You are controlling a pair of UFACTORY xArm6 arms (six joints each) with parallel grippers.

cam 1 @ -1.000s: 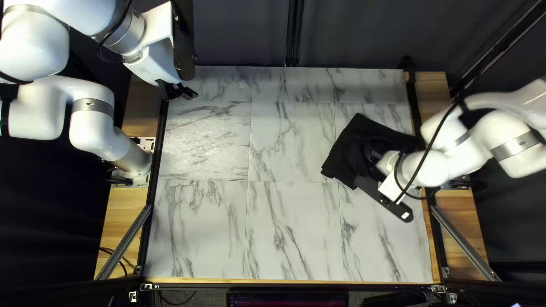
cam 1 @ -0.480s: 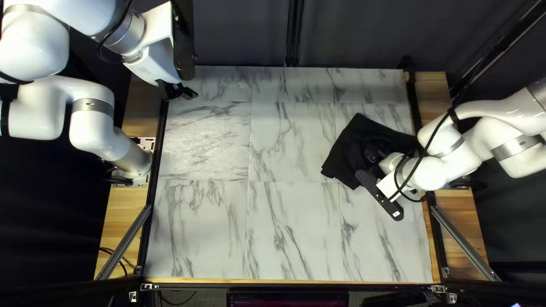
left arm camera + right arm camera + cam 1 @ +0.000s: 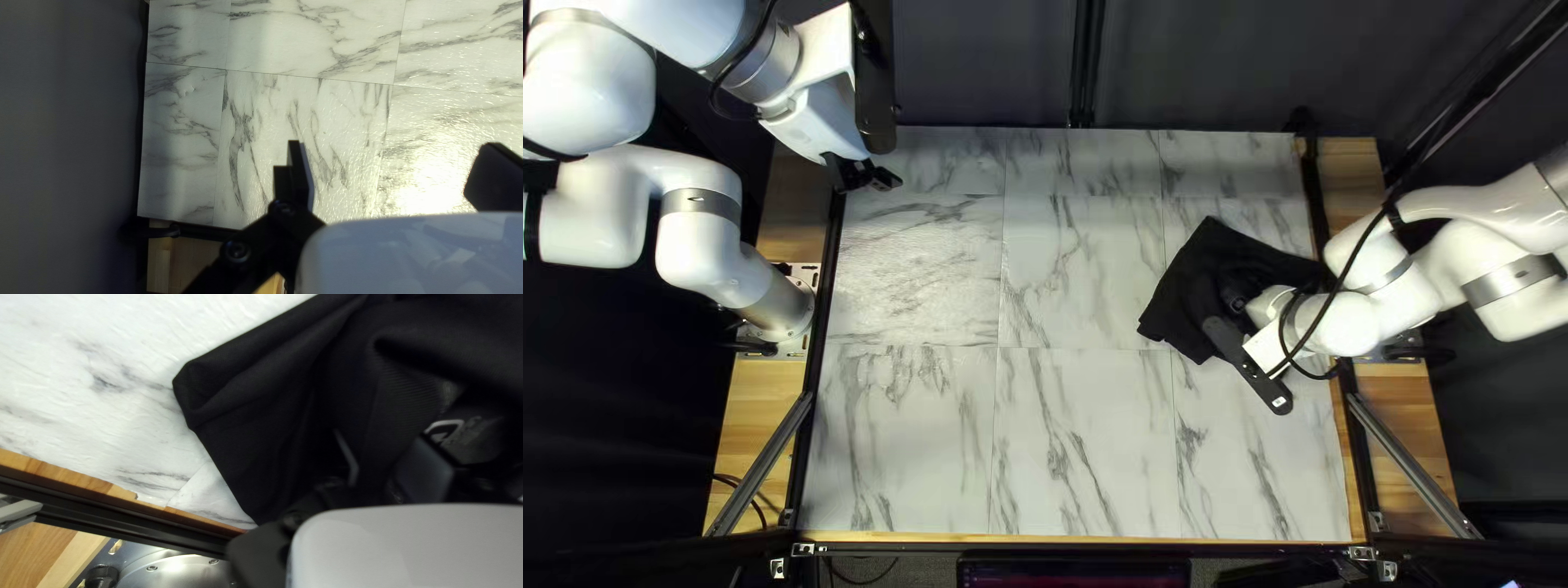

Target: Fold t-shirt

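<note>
The black t-shirt [image 3: 1200, 285] lies bunched on the table's right side in the top left view. My right gripper [image 3: 1236, 305] is down at its right part, dark against the cloth. In the right wrist view, folds of the t-shirt [image 3: 256, 424] surround my right gripper [image 3: 376, 465]; its fingers stand apart, cloth between and beneath them, and one pad's inner face shows. My left gripper [image 3: 877, 178] hangs over the table's far left corner, well away from the shirt. Seen from its wrist, my left gripper [image 3: 393, 149] is wide open above bare marble.
The marble-patterned tabletop [image 3: 1078, 436] has a dark rail [image 3: 817, 359] along its left side. A wooden edge and black rail [image 3: 136, 517] run beside the shirt in the right wrist view. A dark curtain [image 3: 991, 65] hangs behind the far edge.
My right gripper and its dark bar have shifted slightly leftward and toward the far edge over the shirt. The shirt's outline and my left arm look unchanged.
</note>
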